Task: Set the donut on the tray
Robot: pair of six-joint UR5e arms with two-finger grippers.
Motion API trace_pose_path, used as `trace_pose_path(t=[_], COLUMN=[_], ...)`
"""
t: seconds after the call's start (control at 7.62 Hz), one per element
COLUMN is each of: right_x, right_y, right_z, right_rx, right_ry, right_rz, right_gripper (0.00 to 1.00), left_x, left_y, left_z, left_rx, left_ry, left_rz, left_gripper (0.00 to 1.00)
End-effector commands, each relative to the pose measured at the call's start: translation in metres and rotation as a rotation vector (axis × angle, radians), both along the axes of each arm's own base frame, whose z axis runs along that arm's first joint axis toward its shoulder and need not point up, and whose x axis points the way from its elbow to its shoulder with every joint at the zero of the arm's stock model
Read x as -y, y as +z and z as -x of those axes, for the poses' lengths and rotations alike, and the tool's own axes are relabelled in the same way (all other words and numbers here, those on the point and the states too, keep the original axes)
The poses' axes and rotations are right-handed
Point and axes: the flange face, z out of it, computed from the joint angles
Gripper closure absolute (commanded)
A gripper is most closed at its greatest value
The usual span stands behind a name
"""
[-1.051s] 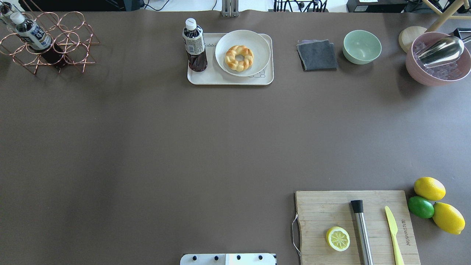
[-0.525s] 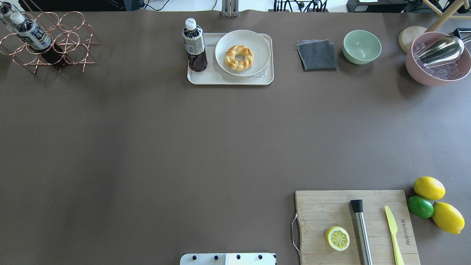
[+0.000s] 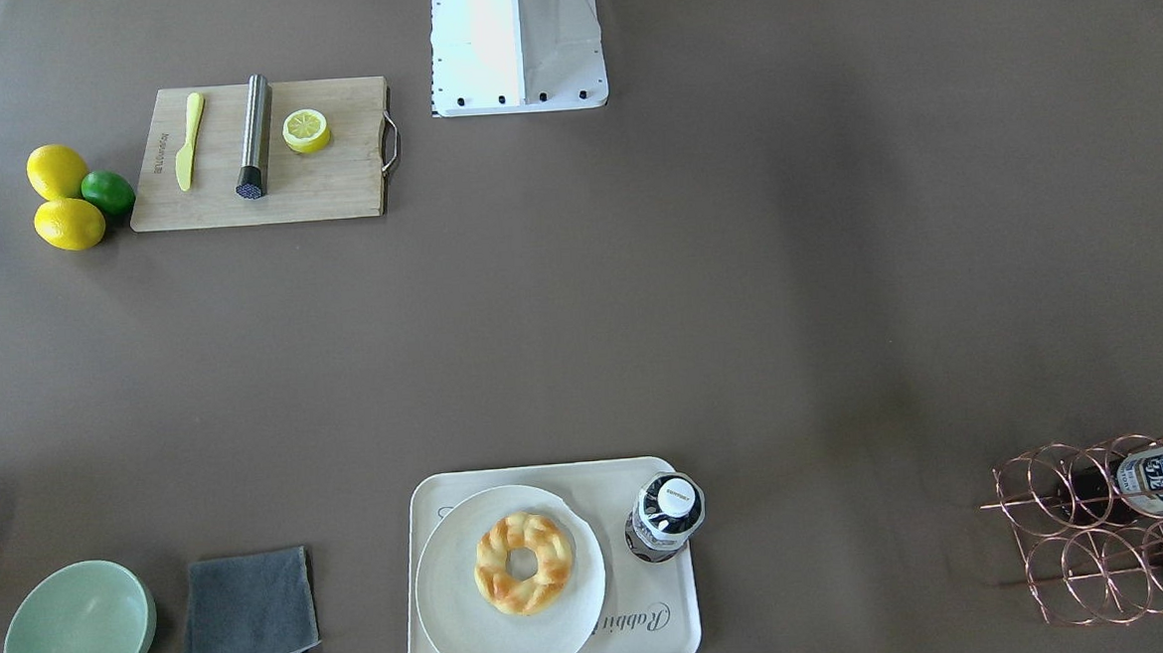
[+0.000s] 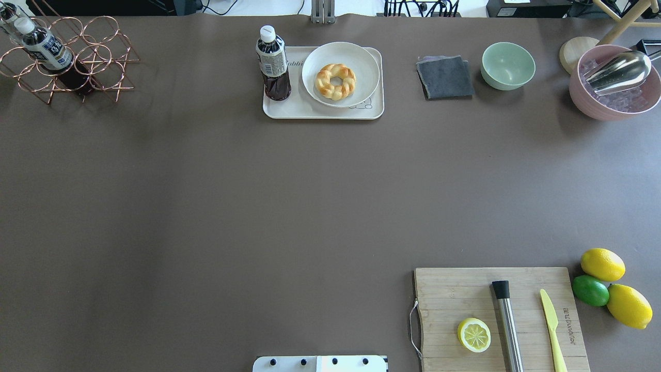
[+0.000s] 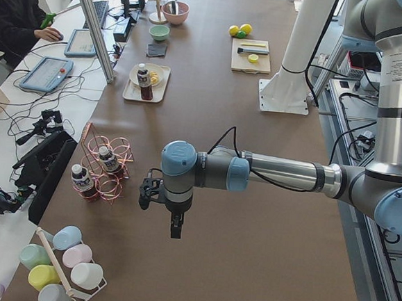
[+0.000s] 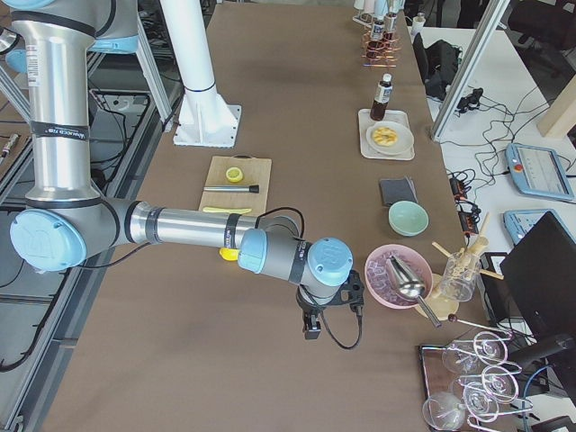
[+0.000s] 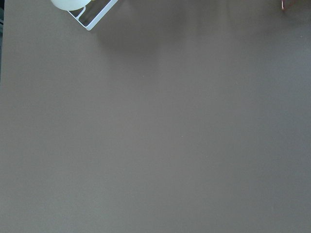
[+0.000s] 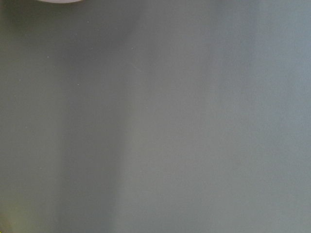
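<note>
The braided golden donut (image 4: pixel 335 81) lies on a round off-white plate (image 4: pixel 341 51), which sits on the cream tray (image 4: pixel 289 109) at the far middle of the table. It also shows in the front view (image 3: pixel 522 561), on the plate (image 3: pixel 478 635) on the tray (image 3: pixel 657 636). The left gripper (image 5: pixel 174 228) shows only in the exterior left view, far from the tray near the copper rack; I cannot tell if it is open. The right gripper (image 6: pixel 311 331) shows only in the exterior right view, near the pink bowl; I cannot tell its state either.
A dark drink bottle (image 4: pixel 272 62) stands on the tray's left end. A grey cloth (image 4: pixel 445 77), green bowl (image 4: pixel 508 65) and pink bowl with scoop (image 4: pixel 614 82) stand to the right. A cutting board (image 4: pixel 465 289) with lemon half, muddler and knife is near right. A copper rack (image 4: pixel 67 62) stands far left.
</note>
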Motion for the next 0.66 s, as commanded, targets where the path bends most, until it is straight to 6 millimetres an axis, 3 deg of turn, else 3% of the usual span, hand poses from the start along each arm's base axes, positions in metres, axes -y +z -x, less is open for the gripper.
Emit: trace_pose_path(t=[0.0, 0.53], right_x=[-0.0003, 0.0025], right_y=[0.0012, -0.0019], right_z=[-0.0010, -0.0011], right_rx=[-0.003, -0.004], right_ry=[0.003, 0.019], right_rz=[0.004, 0.013], right_gripper=[0.00, 0.00], left_x=[-0.0021, -0.0006], left_y=[0.0013, 0.0001], left_z=[-0.0001, 0.0001], left_rx=[-0.002, -0.001], left_ry=[0.000, -0.002], left_rz=[0.004, 0.002], left_gripper=[0.02, 0.02])
